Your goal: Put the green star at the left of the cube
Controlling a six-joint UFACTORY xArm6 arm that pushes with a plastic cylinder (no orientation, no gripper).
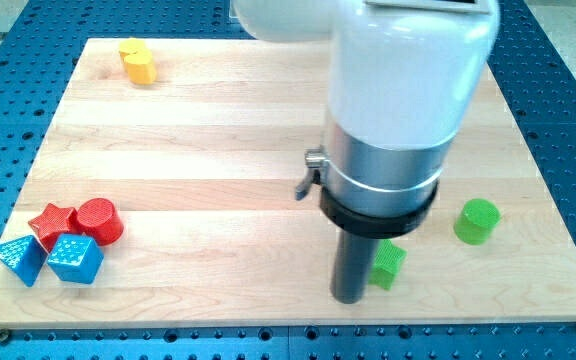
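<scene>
The green star (388, 265) lies near the view's bottom, right of centre, partly hidden by my rod. My tip (349, 297) rests on the board, touching or nearly touching the star's left side. The blue cube (75, 259) sits far off at the view's bottom left, in a cluster with other blocks.
A red star (51, 222) and a red cylinder (98, 220) stand just above the blue cube; a blue triangular block (19, 259) lies to its left. A green cylinder (477, 221) stands right of the green star. A yellow block (138, 62) sits at the top left.
</scene>
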